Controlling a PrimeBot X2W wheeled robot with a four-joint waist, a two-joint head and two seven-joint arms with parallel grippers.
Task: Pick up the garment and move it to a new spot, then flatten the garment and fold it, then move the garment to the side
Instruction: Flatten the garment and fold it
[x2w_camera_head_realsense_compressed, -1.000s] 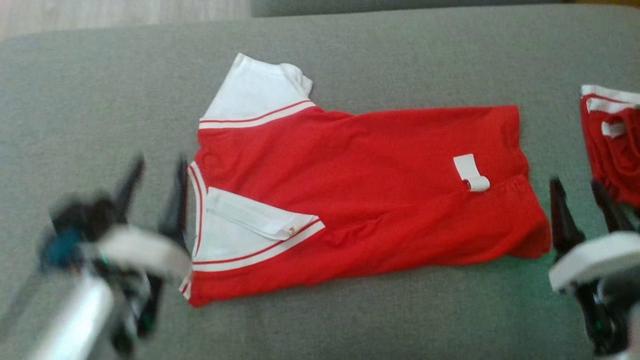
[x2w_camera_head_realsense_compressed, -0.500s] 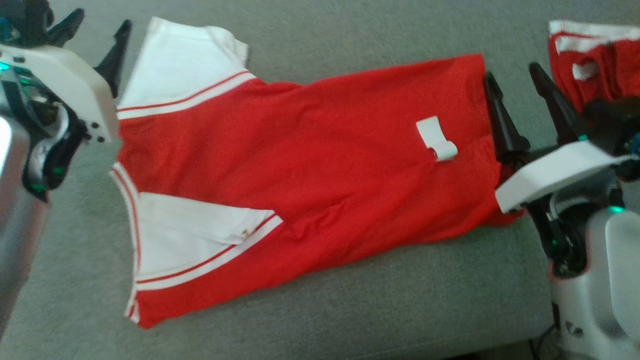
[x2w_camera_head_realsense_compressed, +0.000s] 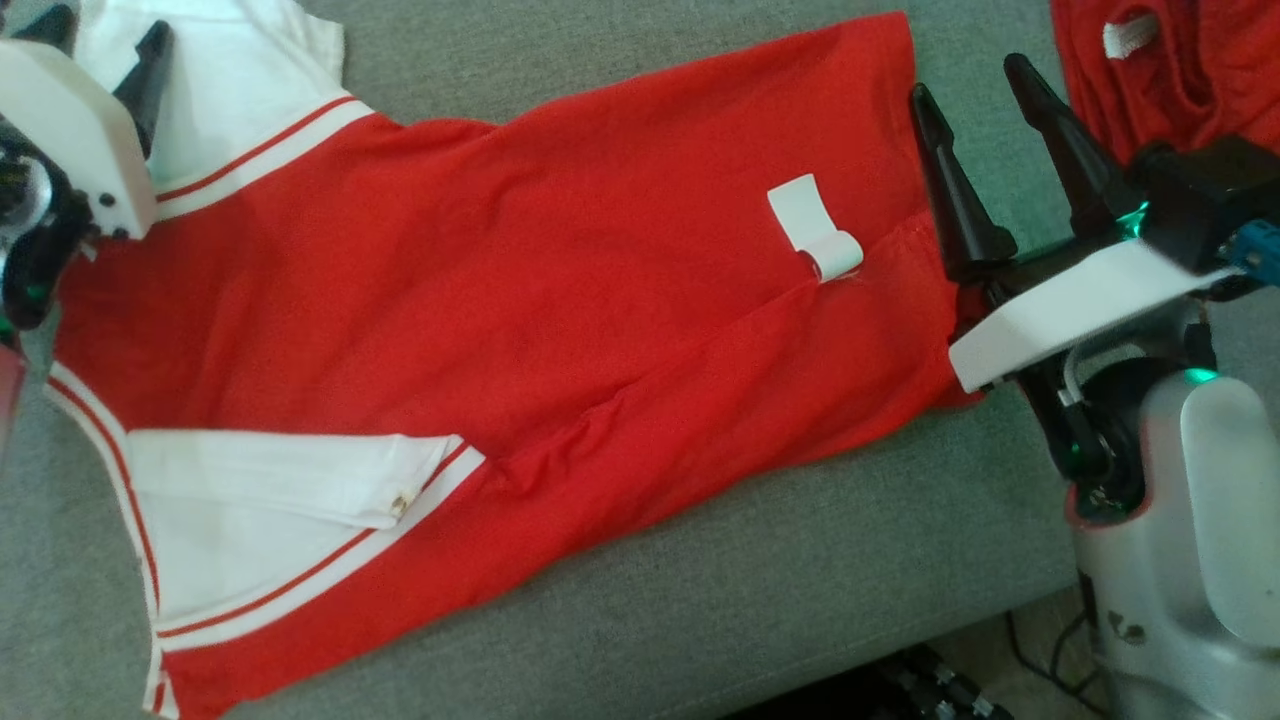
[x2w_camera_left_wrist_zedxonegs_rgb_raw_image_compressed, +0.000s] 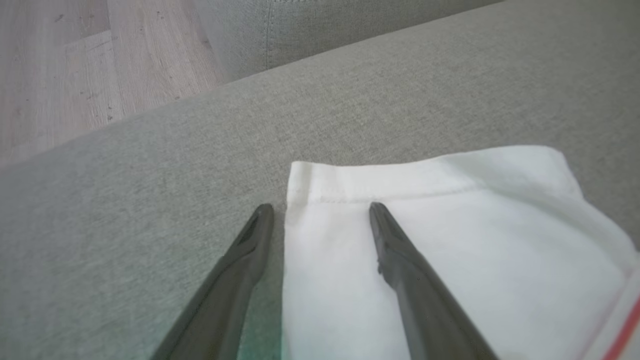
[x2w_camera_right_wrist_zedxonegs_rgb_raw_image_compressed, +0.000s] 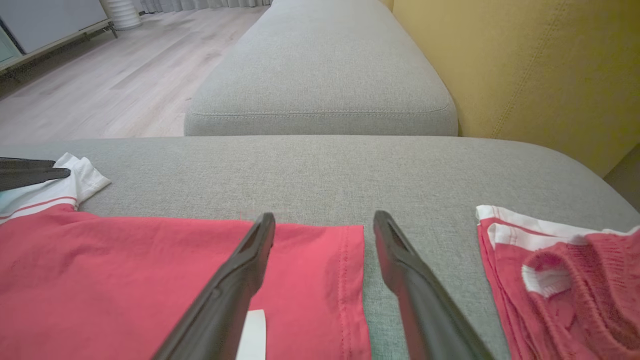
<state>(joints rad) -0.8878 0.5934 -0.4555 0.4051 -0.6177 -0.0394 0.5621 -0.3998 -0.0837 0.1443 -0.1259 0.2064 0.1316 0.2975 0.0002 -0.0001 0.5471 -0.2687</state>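
The garment (x2w_camera_head_realsense_compressed: 560, 300) is a red shirt with white, red-striped sleeves and a white tag (x2w_camera_head_realsense_compressed: 815, 225), lying flat on the grey cushion (x2w_camera_head_realsense_compressed: 800, 580). At the top left, my left gripper (x2w_camera_head_realsense_compressed: 105, 30) is open over the far white sleeve (x2w_camera_left_wrist_zedxonegs_rgb_raw_image_compressed: 450, 250). In the left wrist view my left gripper (x2w_camera_left_wrist_zedxonegs_rgb_raw_image_compressed: 320, 210) has one finger over the sleeve and the other over bare cushion beside the sleeve's edge. My right gripper (x2w_camera_head_realsense_compressed: 967, 78) is open at the shirt's far hem corner (x2w_camera_right_wrist_zedxonegs_rgb_raw_image_compressed: 345, 250). In its wrist view my right gripper (x2w_camera_right_wrist_zedxonegs_rgb_raw_image_compressed: 324, 216) straddles that hem, nothing gripped.
A second red garment (x2w_camera_head_realsense_compressed: 1170, 70) lies bunched on the cushion just right of my right gripper, also seen as a red heap (x2w_camera_right_wrist_zedxonegs_rgb_raw_image_compressed: 565, 280). A yellow backrest (x2w_camera_right_wrist_zedxonegs_rgb_raw_image_compressed: 525, 65) rises behind it. Another grey cushion (x2w_camera_right_wrist_zedxonegs_rgb_raw_image_compressed: 320, 65) lies beyond. Wooden floor (x2w_camera_left_wrist_zedxonegs_rgb_raw_image_compressed: 75, 65) borders the cushion's left end.
The head camera has tilted down and closer. Both grippers have reached forward, the left from beside the collar to the far sleeve, the right from the near hem to the far hem corner. Both stay open.
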